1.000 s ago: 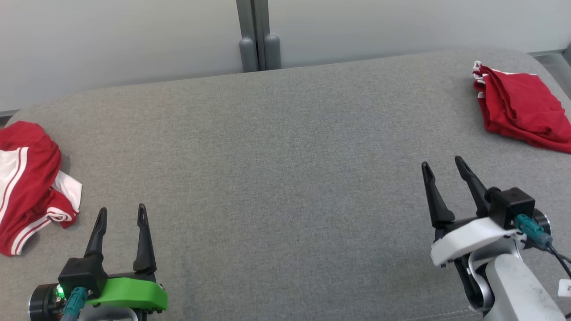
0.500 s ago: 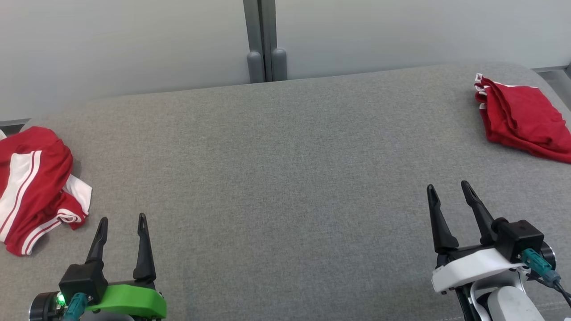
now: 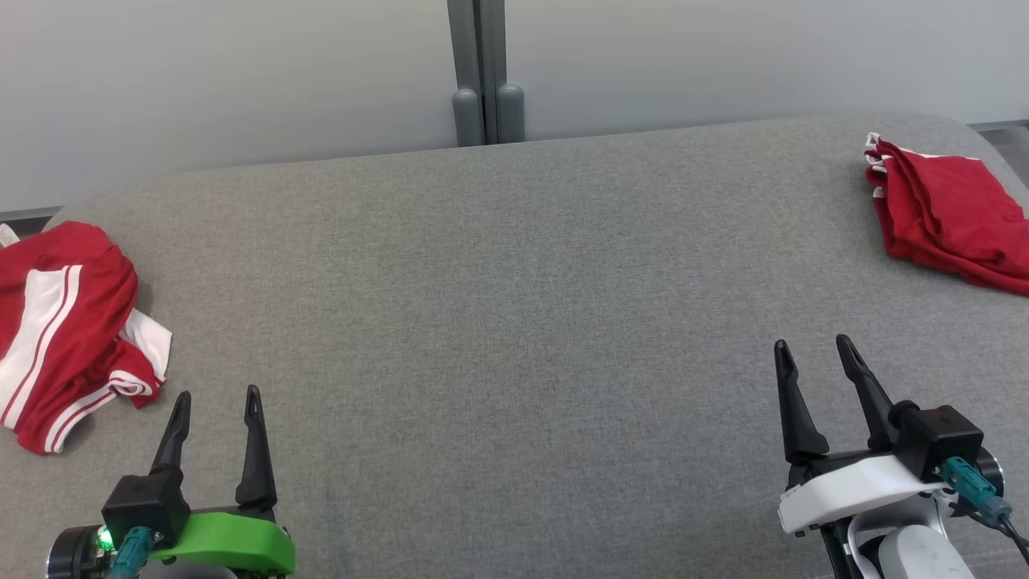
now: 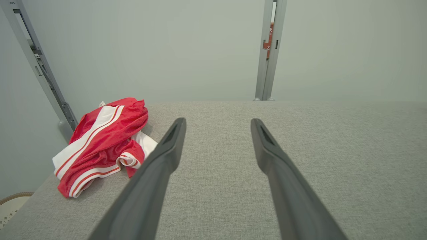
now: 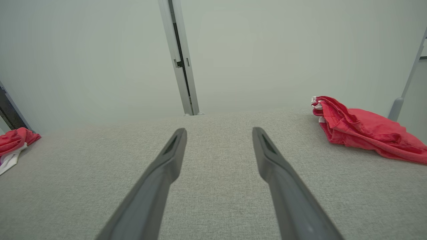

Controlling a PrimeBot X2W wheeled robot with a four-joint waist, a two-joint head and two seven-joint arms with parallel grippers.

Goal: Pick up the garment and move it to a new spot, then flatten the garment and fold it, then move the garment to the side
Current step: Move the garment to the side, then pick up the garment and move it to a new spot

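A crumpled red garment with white stripes lies at the left edge of the grey padded surface; it also shows as a striped heap in the left wrist view and as a red corner in the right wrist view. A second red garment, loosely folded, lies at the far right corner. My left gripper stands open just right of the striped garment, empty. My right gripper is open and empty near the front right.
A pale wall with a grey upright post runs behind the surface. The surface has rounded corners and drops off at its left and right edges. Wide bare fabric lies between the two garments.
The whole head picture has shifted down and right, so the camera moved. My right gripper has drawn back a little toward me. Both grippers stay open; the garments lie as before.
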